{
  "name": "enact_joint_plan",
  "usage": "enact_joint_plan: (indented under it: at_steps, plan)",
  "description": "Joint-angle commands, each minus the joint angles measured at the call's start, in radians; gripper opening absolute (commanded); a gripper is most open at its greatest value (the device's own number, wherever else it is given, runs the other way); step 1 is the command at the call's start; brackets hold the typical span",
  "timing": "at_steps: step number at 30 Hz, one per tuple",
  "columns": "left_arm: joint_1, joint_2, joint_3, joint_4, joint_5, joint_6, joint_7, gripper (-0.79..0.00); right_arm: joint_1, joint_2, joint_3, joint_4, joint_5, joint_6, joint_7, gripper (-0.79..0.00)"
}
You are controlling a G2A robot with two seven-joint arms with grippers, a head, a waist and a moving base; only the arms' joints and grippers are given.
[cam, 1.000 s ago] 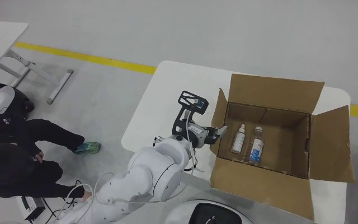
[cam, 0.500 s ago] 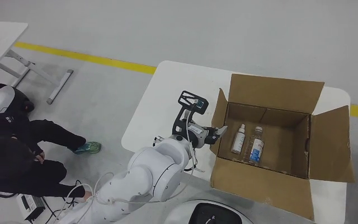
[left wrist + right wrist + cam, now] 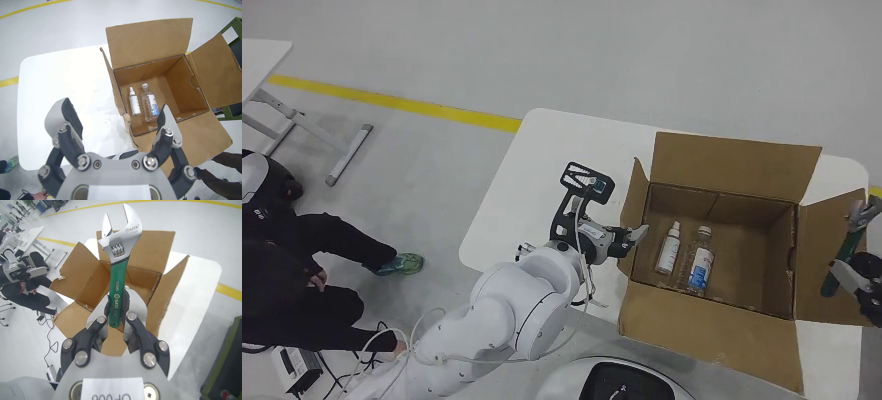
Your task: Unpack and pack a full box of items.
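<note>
An open cardboard box [image 3: 712, 310] stands on the right half of the white table [image 3: 542, 180], all flaps folded out. On its floor lie a white spray bottle [image 3: 669, 249] and a clear plastic bottle [image 3: 701, 260], side by side. My left gripper [image 3: 627, 240] hangs open and empty just outside the box's left flap; its wrist view shows the box [image 3: 189, 132], the spray bottle [image 3: 134, 104] and the clear bottle [image 3: 149, 106] beyond the left gripper [image 3: 115, 106]. My right gripper [image 3: 115, 306] is shut on the green handle of an adjustable wrench [image 3: 118, 275], beside the box's right flap [image 3: 827, 255].
The table's left half is bare white surface. A green metal frame [image 3: 230, 37] and a dark green case [image 3: 226, 361] stand off the table by the box's right side. A person [image 3: 302, 270] crouches on the floor far left, near cables.
My right gripper with the wrench has come into the top view at the right edge, beside the box's right flap. The left arm and the bottles have not moved.
</note>
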Motion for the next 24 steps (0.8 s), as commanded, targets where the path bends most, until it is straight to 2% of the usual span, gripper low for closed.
enact_joint_plan:
  at_steps: [1, 6, 13, 24]
  plan:
    - [0.0, 0.0, 0.0, 0.0, 0.0, 0.0, 0.0, 0.0, -0.011, 0.002, -0.071, 0.0, -0.05, 0.034, -0.003, -0.785]
    - [0.0, 0.0, 0.0, 0.0, 0.0, 0.0, 0.0, 0.0, -0.005, 0.004, -0.217, 0.064, -0.196, 0.118, -0.031, -0.785]
    - [0.0, 0.0, 0.0, 0.0, 0.0, 0.0, 0.0, 0.0, 0.122, 0.002, -0.395, 0.236, -0.392, 0.202, -0.039, -0.785]
    - [0.0, 0.0, 0.0, 0.0, 0.0, 0.0, 0.0, 0.0, 0.122, 0.002, -0.395, 0.236, -0.392, 0.202, -0.039, -0.785]
